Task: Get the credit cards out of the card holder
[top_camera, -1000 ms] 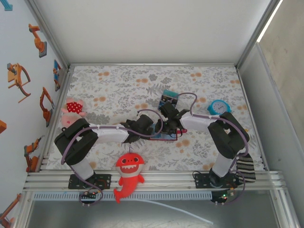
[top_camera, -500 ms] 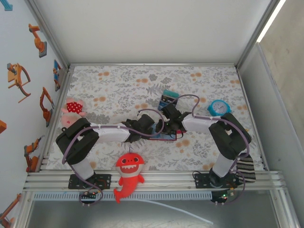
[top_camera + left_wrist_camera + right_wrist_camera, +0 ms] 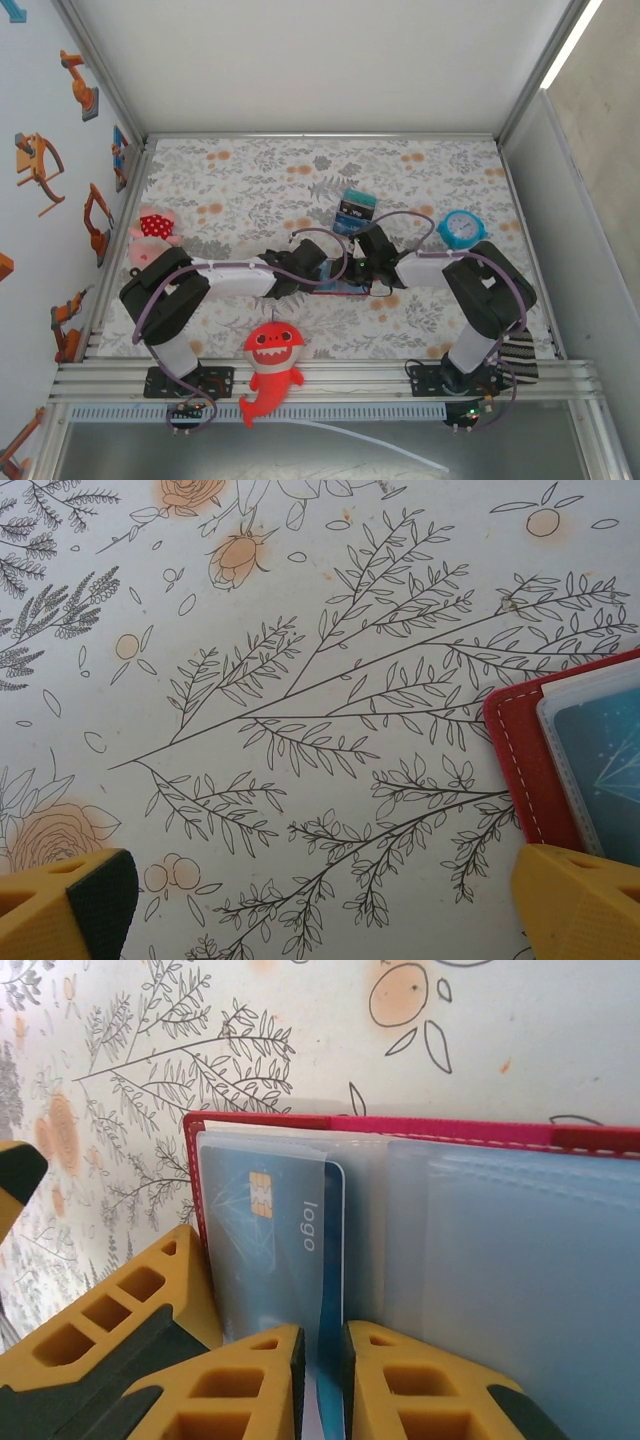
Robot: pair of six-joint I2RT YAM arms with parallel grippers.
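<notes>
The card holder point(image 3: 420, 1128) lies open on the floral tabletop point(image 3: 500, 1030), directly ahead of the right gripper point(image 3: 322, 1380). Its clear pockets face up. A blue credit card point(image 3: 270, 1230) with a chip and the word "logo" sits in the pocket nearest the gripper's left finger. The right gripper has its jaws drawn narrow on the card's near edge, which stands in the slit between them.

The left gripper point(image 3: 320, 910) is spread wide over bare tabletop, holding nothing. A red corner of the card holder point(image 3: 520, 760) lies just beyond its right fingertip point(image 3: 580, 900).

From above, both grippers meet at the card holder point(image 3: 340, 287). A blue box point(image 3: 355, 210) lies beyond the right gripper point(image 3: 372, 262).
</notes>
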